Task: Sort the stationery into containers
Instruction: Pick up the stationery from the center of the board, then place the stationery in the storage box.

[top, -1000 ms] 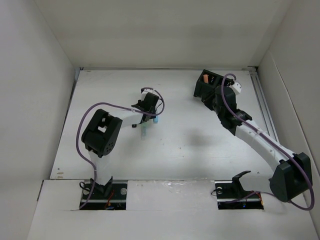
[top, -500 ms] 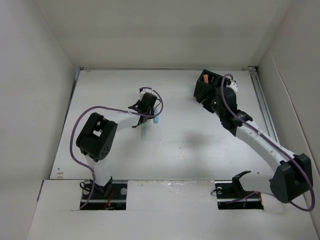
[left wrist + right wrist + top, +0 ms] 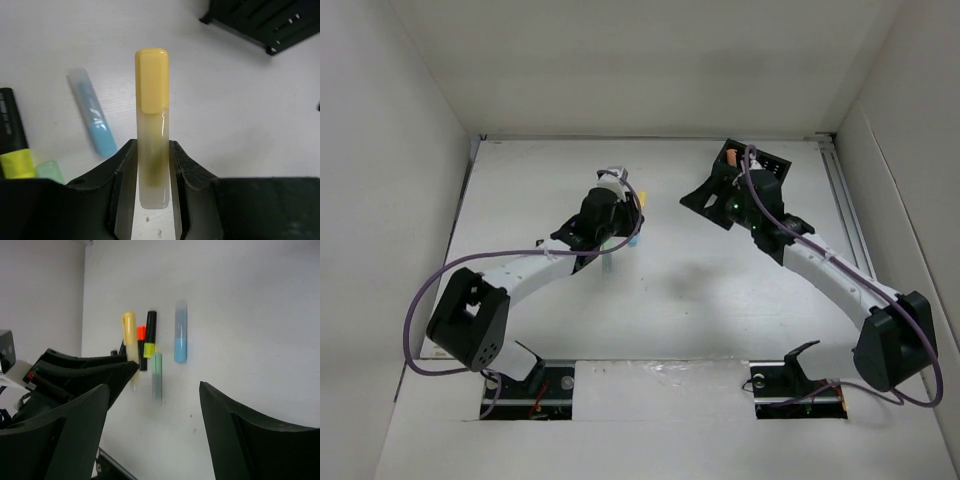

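Left gripper [image 3: 151,150] pinches yellow marker [image 3: 151,80], right gripper [image 3: 152,390] gapes, organiser [image 3: 265,20] cut off

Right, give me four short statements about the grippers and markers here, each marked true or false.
1. The left gripper is shut on a yellow marker. True.
2. The right gripper holds a blue marker. False: it is open and empty; the blue marker lies on the table.
3. The yellow marker sits inside the black box. False: it is between the left gripper's fingers, apart from the black box.
4. A black marker with a yellow band lies on the table. True.
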Robot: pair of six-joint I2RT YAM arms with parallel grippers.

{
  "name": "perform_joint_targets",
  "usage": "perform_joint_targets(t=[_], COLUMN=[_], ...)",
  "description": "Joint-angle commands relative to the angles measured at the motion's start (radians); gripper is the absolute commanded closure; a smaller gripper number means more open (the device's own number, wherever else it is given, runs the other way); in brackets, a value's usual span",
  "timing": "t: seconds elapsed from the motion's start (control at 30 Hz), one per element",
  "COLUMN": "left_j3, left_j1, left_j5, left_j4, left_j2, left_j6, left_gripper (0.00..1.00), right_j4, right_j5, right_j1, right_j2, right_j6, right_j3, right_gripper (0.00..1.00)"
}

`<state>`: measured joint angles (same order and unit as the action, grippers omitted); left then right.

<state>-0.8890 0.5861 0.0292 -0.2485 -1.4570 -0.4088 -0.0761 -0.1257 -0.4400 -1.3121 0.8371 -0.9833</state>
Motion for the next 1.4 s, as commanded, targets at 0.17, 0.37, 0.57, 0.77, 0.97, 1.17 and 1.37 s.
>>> perform_joint_targets(t=[0.17,0.37,0.57,0.77,0.97,1.17,1.37], left_j3=[0.064,0.076,0.076,0.076,0.067,0.067,0.104], left_j1=[0.018,0.018,0.018,0.018,0.018,0.018,0.018], left_j5=[-0.227,-0.295,-0.362,-0.408,-0.410,-0.397,-0.342], left_j4=[-0.153,-0.178,-0.192,-0.192,-0.192,-0.201,-0.232], left_j2=[0.061,0.093,0.093,0.093,0.084,0.075,0.133], left_j6=[0.010,0.010,0.019,0.019,0.028,0.028,0.019], left_gripper=[1.00,1.00,1.00,1.00,1.00,0.82,0.44], right_j4=[0.064,0.064,0.096,0.096,0.096,0.096,0.062], right_j5=[-0.134,-0.123,-0.088,-0.097,-0.097,-0.118,-0.013], right_j1=[-0.082,-0.091,-0.091,-0.091,-0.072,-0.052,0.023], right_j2=[-0.074,-0.150,-0.182,-0.228,-0.271,-0.282,-0.236], right_j6=[-0.038,-0.026,-0.026,-0.026,-0.026,-0.026,-0.038], right_j3=[-0.074,-0.103,-0.121,-0.169,-0.198,-0.198,-0.262], right_gripper=[0.20,0.20,0.29,0.34,0.55,0.93,0.97])
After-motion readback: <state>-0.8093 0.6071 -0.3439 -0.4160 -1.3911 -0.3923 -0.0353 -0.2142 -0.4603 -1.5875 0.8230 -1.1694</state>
